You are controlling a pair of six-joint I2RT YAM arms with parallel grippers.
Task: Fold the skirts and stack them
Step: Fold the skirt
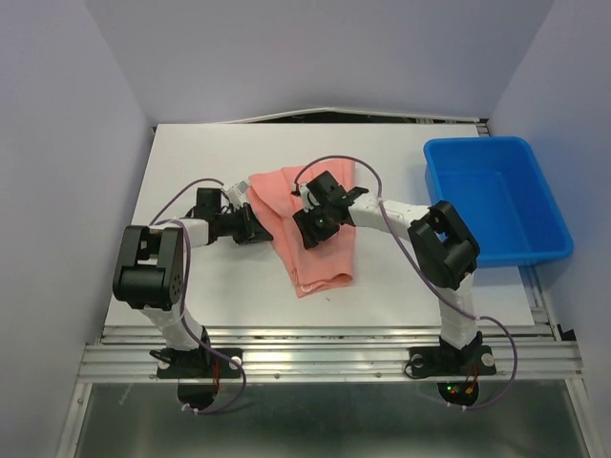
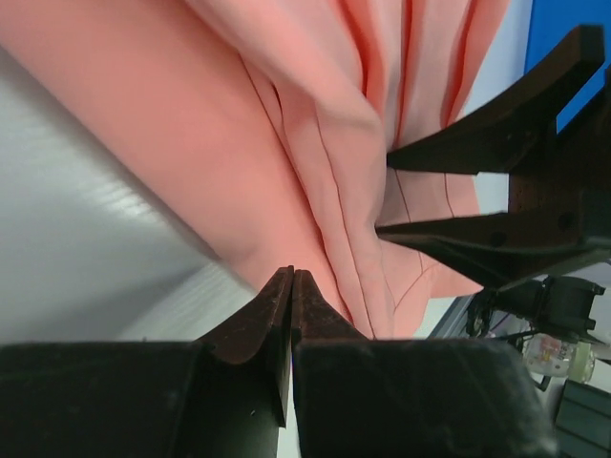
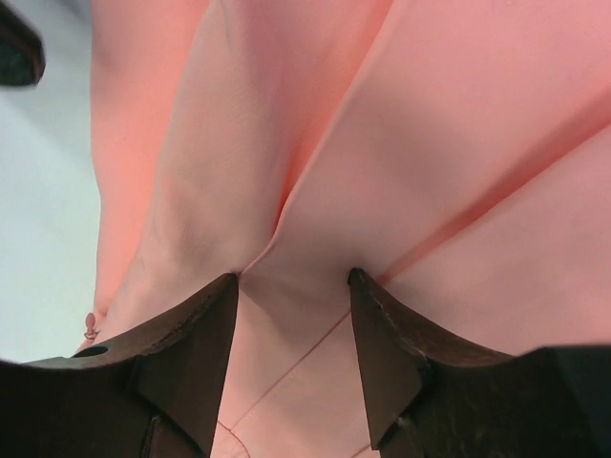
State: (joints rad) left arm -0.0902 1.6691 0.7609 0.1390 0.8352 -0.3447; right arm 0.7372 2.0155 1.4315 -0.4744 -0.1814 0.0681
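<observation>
Skirt (image 1: 320,250) lies on the counter (image 1: 220,286) as a long salmon strip, folded narrow, with one end toward the arm bases and the other toward the far side. Your left tool (image 2: 291,275) is pressed together, with no gap showing between its fingers (image 2: 250,329), and its tips sit right at the skirt's left edge. Just ahead of those tips the cloth rises in a loose fold with long pleat lines running away from you. The wrist view shows that no cloth is caught between the tips. Bare counter shows to the left of that tool. Your right tool (image 3: 291,279) is spread, its two fingers (image 3: 196,329) apart and pointing down onto the middle of the skirt. Cloth fills the space between and ahead of them, and a soft ridge gathers up from the gap. From above, this tool sits over the strip, just beside the left tool, with the skirt's left part between them. In the left wrist view the right tool's dark fingers stand ahead and to the right, apart from each other, against the pleats. A blue bin (image 1: 492,205) stands on the counter to the right of your right tool, well apart from the skirt.
</observation>
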